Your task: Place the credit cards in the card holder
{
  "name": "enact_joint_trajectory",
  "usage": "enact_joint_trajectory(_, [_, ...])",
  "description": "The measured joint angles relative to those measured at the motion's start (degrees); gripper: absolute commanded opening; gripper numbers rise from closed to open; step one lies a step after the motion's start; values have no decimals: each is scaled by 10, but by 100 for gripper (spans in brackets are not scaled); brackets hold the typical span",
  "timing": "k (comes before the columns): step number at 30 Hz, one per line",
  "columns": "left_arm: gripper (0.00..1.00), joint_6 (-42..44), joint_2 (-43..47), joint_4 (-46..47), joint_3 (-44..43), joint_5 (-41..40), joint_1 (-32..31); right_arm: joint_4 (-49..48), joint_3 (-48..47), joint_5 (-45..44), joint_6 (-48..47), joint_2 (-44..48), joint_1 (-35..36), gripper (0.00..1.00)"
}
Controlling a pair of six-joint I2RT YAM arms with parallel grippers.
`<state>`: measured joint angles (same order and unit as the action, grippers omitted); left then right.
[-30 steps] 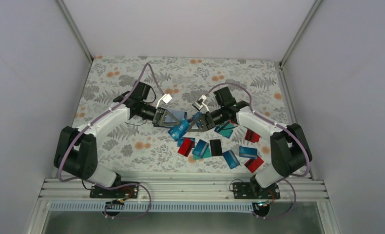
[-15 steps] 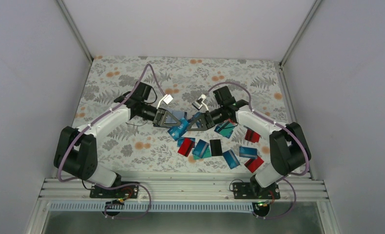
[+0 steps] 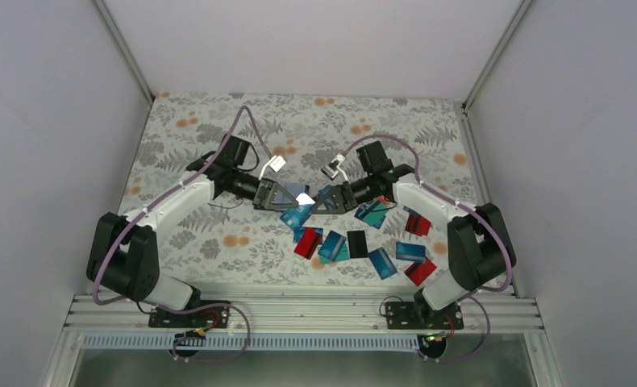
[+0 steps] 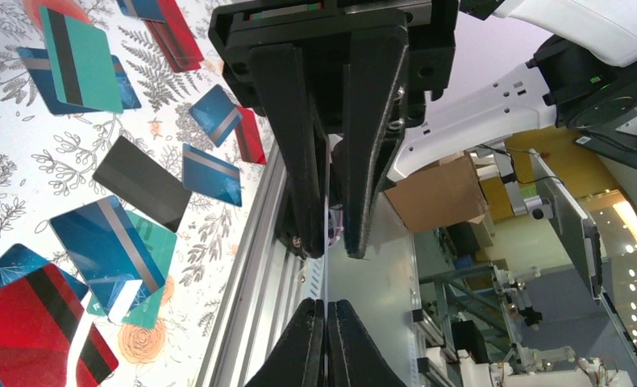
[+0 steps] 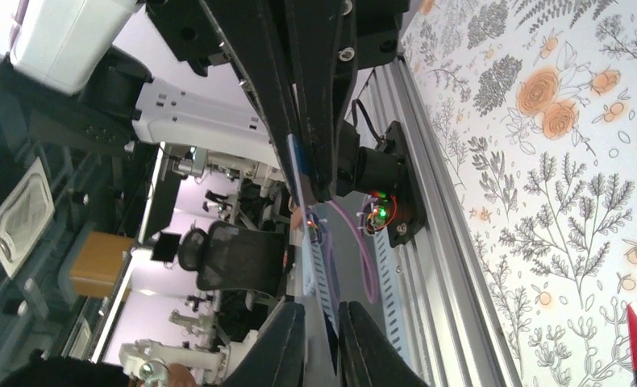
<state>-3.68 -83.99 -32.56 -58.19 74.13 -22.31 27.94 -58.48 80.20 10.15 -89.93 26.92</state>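
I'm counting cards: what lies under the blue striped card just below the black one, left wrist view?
A teal card pokes out from under the blue striped card; anything else beneath is covered.

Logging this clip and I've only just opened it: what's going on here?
Both arms meet tip to tip above the middle of the table. The left gripper is shut on a blue card, held flat and seen edge-on in the wrist views. The right gripper is opening at the card's other end; it does not grip the card. Many loose cards lie on the table nearby. The holder cannot be picked out.
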Motion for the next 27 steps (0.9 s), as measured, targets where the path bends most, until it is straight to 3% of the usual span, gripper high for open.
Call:
enact_joint_trajectory(3, [2,-8,0,5,0,-9,0,8,-3,-8,2,-1,0,48])
enact_joint_trajectory(7, [2,-36,0,16,0,-50,6,5,-12,-35,13,-5,-3,57])
enact_joint_trajectory(17, [2,-120,-21,60,-18,-248,35,-72,-12,-179,133,-9,-11,56])
enact_joint_trajectory(24, [2,-159,-85,97,-19,-346,35,-108,-10,-262,196,-12,2,51])
enact_joint_trajectory(27, [2,-166,-109,105,-23,-375,35,-116,-11,-292,213,-27,21,42])
